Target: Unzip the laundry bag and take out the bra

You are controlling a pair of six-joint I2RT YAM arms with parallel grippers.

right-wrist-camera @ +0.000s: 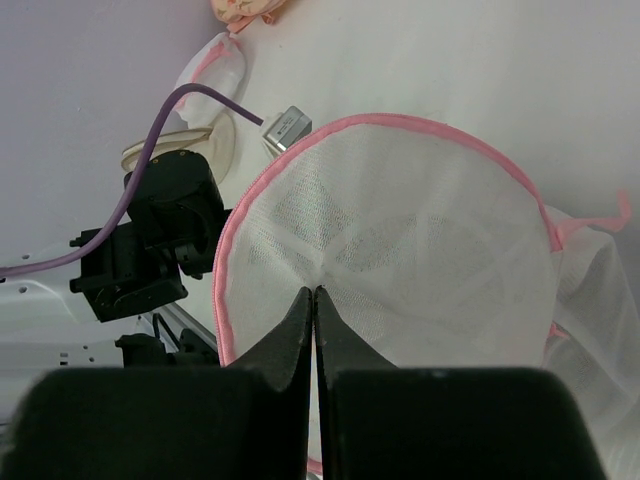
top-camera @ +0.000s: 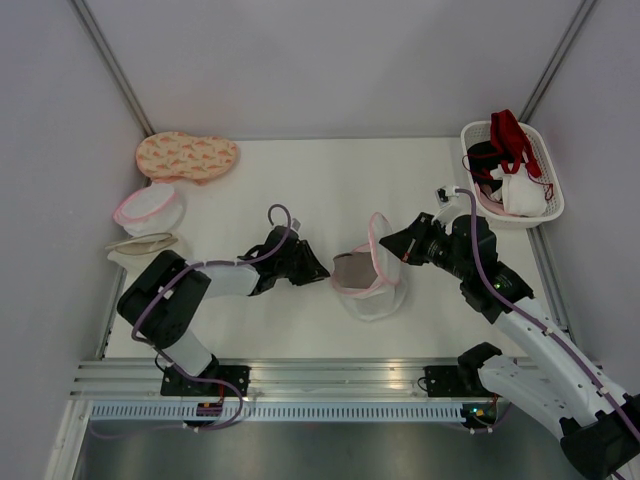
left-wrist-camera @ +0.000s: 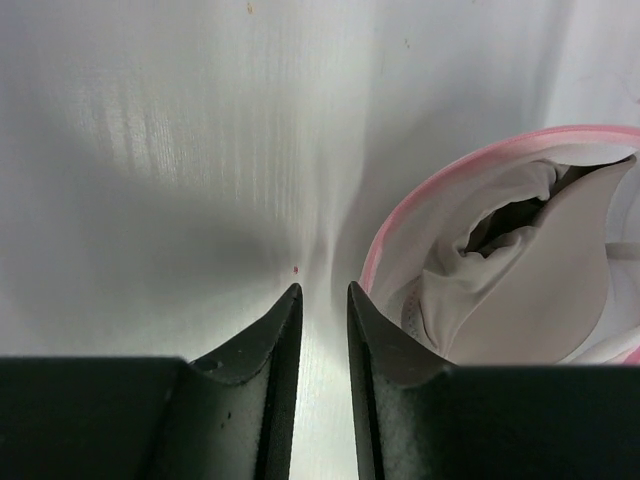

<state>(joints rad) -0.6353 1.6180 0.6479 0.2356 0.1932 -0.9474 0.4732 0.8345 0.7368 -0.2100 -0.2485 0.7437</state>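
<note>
The laundry bag (top-camera: 372, 290) lies at the table's middle, unzipped, with its round pink-rimmed mesh lid (top-camera: 381, 250) lifted upright. My right gripper (top-camera: 393, 246) is shut on the centre of that lid; in the right wrist view the fingertips (right-wrist-camera: 313, 292) pinch the mesh (right-wrist-camera: 420, 240). The taupe bra (top-camera: 352, 268) shows in the bag's open left side. My left gripper (top-camera: 322, 270) sits low on the table just left of the opening. In the left wrist view it (left-wrist-camera: 323, 290) is open by a narrow gap and empty, with the bag's rim (left-wrist-camera: 420, 195) and the bra cup (left-wrist-camera: 565, 290) to its right.
A white basket (top-camera: 545, 215) with red, black and white garments stands at the back right. At the left edge lie a peach patterned item (top-camera: 187, 156), a fuller pink-rimmed bag (top-camera: 150, 207) and a beige-rimmed bag (top-camera: 140, 245).
</note>
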